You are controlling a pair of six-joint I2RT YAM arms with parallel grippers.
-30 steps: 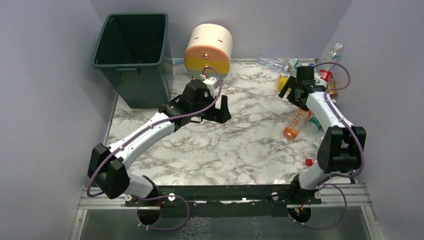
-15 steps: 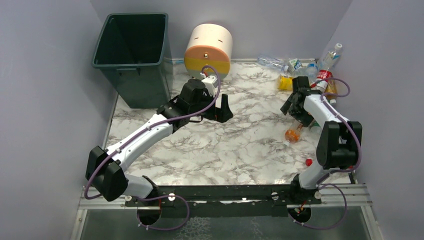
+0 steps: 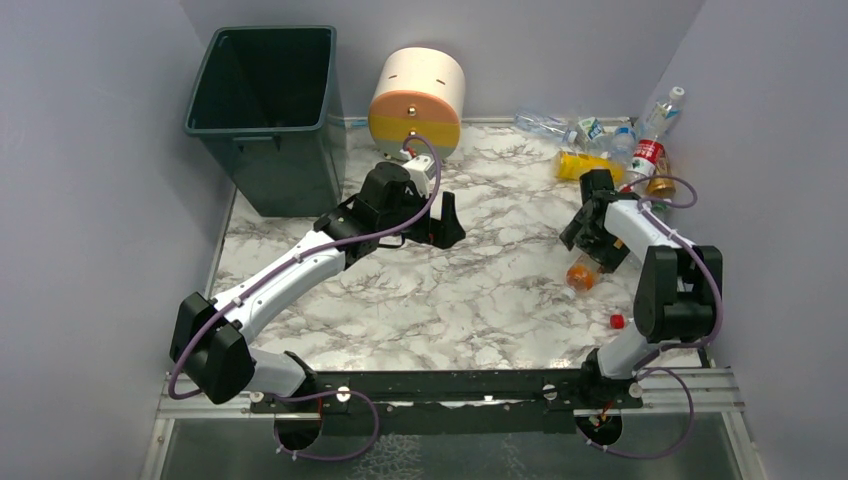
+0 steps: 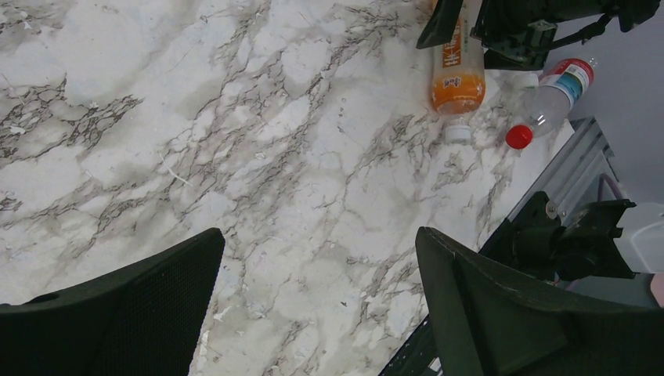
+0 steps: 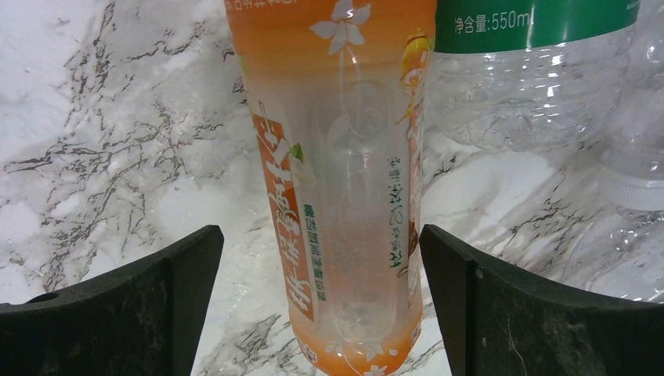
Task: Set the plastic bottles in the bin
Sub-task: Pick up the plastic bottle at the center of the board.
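At bench centre the left gripper (image 3: 441, 218) hangs above the marble, jaws spread wide with nothing between them. Its own camera shows mostly bare bench (image 4: 258, 157) below.

At 3 o'clock the right gripper (image 3: 588, 240) is low, jaws at full spread, straddling the orange bottle (image 5: 344, 180). That bottle lies flat with its white cap end toward 7 o'clock. On the wrist camera I see a gap between the bottle and the finger (image 5: 117, 313) on the left side only, and I can make out no contact.

The green-label bottle (image 5: 540, 63), clear, lies just beside the orange one on its 3 o'clock side. I cannot tell whether they touch.

The red-cap bottle (image 4: 548, 102), clear, lies on its side at 4 o'clock, close by the right arm.

The remaining bottles (image 3: 610, 140) are heaped in the far corner at 1 o'clock. Among them are the yellow bottle (image 3: 585, 165) lying down, the red-label bottle (image 3: 650, 155) and some clear ones. One tilted bottle (image 3: 665, 108) leans on the right wall.

The bin (image 3: 290, 170) stands upright at 11 o'clock, well apart from every bottle I can see.

A round drawer unit (image 3: 418, 95) sits at 12 o'clock, near the bin but not touching it.
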